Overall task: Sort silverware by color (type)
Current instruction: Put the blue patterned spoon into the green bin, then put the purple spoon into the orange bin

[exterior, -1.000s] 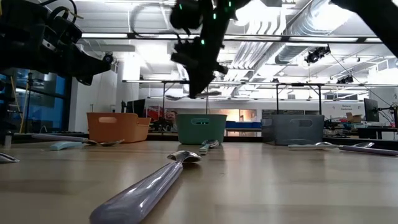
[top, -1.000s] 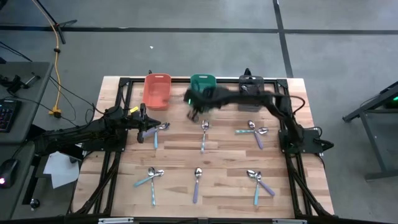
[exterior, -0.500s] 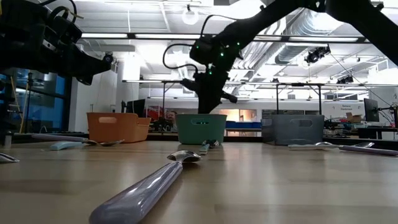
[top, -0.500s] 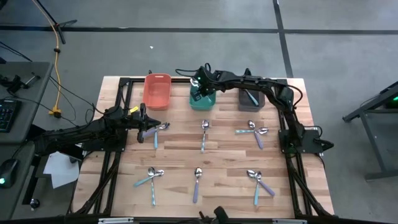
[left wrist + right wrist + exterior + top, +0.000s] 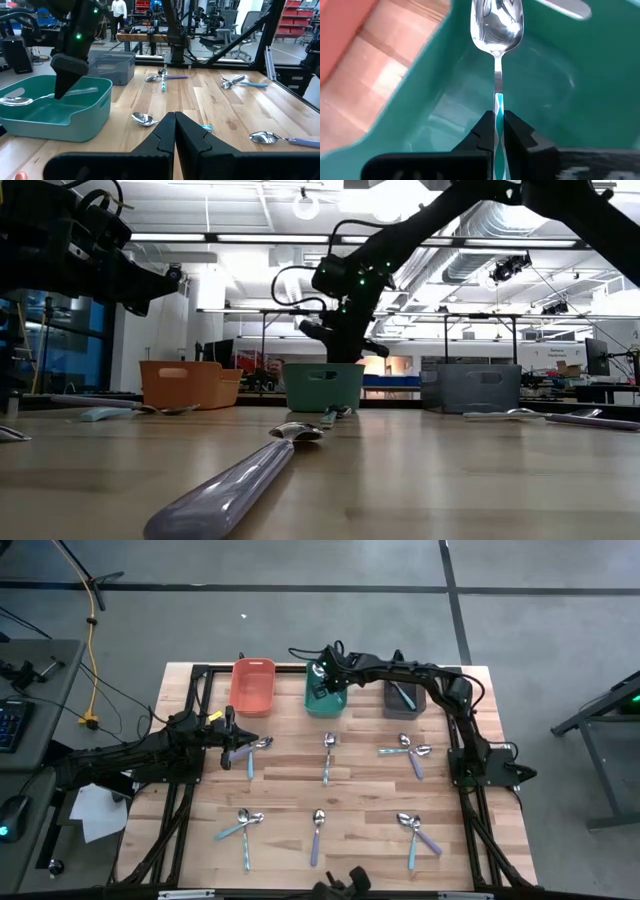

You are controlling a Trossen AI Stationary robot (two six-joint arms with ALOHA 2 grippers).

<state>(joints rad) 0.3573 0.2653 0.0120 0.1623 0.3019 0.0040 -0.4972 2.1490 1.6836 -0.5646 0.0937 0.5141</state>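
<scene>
— What has your right pincer got?

— I pinch a teal-handled spoon by its handle, bowl forward, inside the teal bin.

— Your left pincer?

— Pressed together, holding nothing, hanging just in front of the orange bin.

— The other spoons?

— Scattered on the table before the teal bin; one lies in the grey bin.

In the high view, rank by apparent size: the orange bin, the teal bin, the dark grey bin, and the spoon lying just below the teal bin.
1. orange bin: looks largest.
2. teal bin and dark grey bin: look alike; the right arm covers parts of both, so no ranking.
3. spoon: clearly smallest.
</scene>
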